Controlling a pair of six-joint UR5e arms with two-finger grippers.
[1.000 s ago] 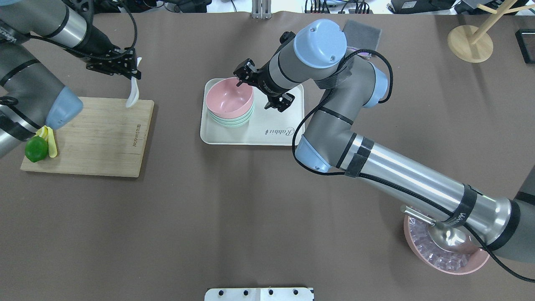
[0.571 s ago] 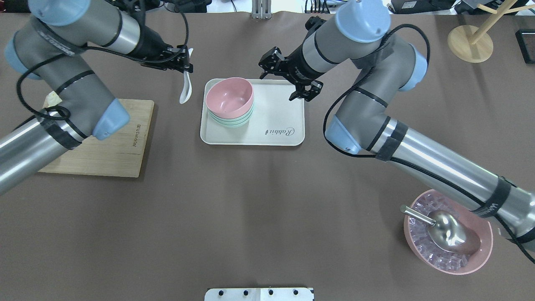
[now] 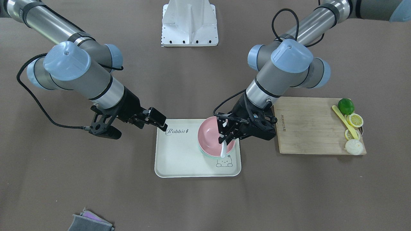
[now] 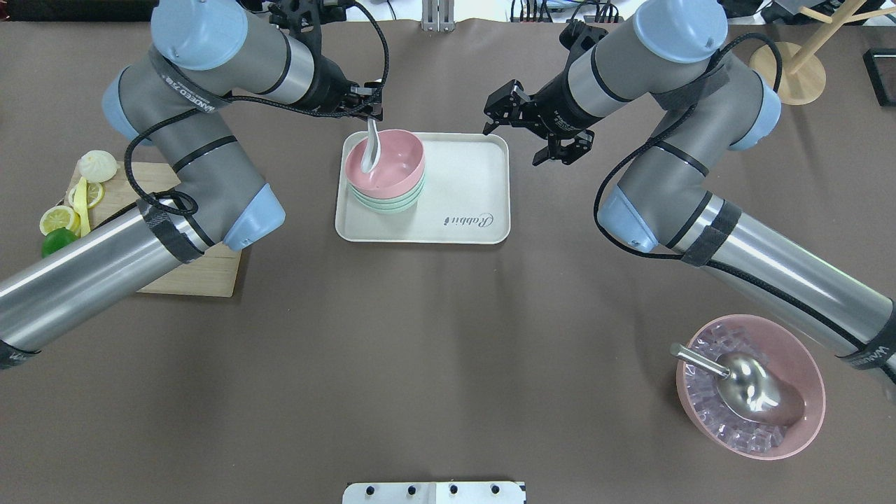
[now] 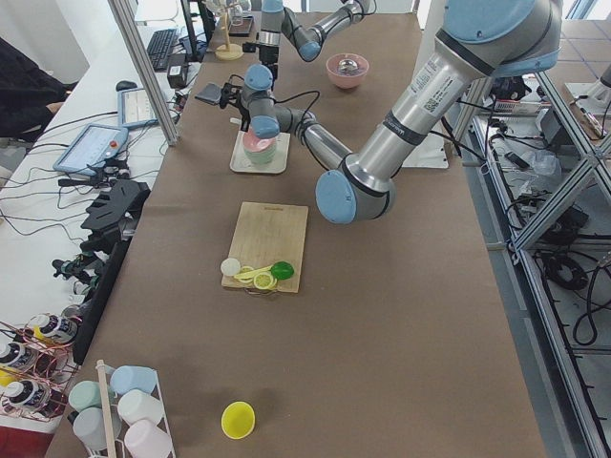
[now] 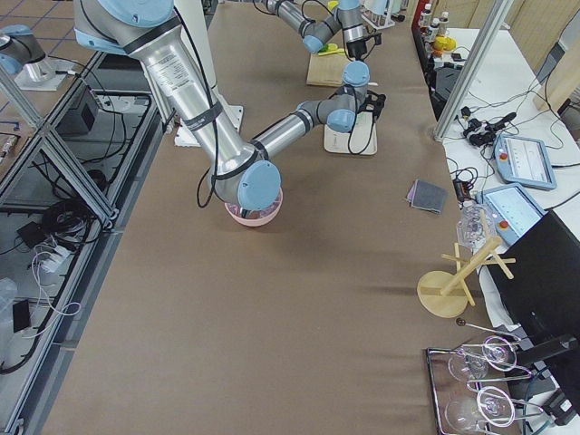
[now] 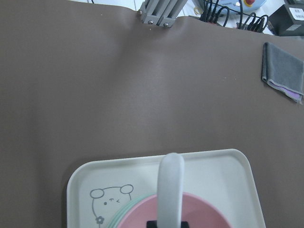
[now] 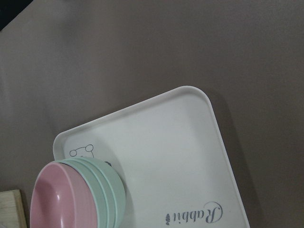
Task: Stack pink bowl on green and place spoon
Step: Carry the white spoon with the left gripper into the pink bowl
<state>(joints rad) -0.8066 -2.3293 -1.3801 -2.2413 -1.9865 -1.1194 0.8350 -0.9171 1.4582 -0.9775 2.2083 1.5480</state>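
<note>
The pink bowl point(image 4: 392, 164) sits nested on the green point(image 4: 389, 204) bowl stack at the left end of a cream tray point(image 4: 462, 189). My left gripper point(image 4: 371, 115) hangs over the bowl's far rim, shut on the handle of the white spoon point(image 4: 369, 150). The spoon's scoop hangs above the pink bowl point(image 3: 208, 134). In the front view the spoon point(image 3: 222, 148) hangs from the left gripper point(image 3: 224, 132). My right gripper point(image 4: 532, 133) is open and holds nothing, raised off the tray's far right corner.
A wooden board point(image 4: 203, 269) lies to the left with a lime point(image 4: 56, 241), lemon slices and a yellow stick. A larger pink bowl point(image 4: 805, 364) of ice with a steel scoop point(image 4: 752, 392) stands front right. A wooden stand point(image 4: 787, 70) is far right, a grey cloth point(image 3: 90, 223) beyond the tray.
My left arm has carried the spoon from over the board rightwards until it hangs over the pink bowl. My right gripper has drawn back from the bowl, off the tray to the right.
</note>
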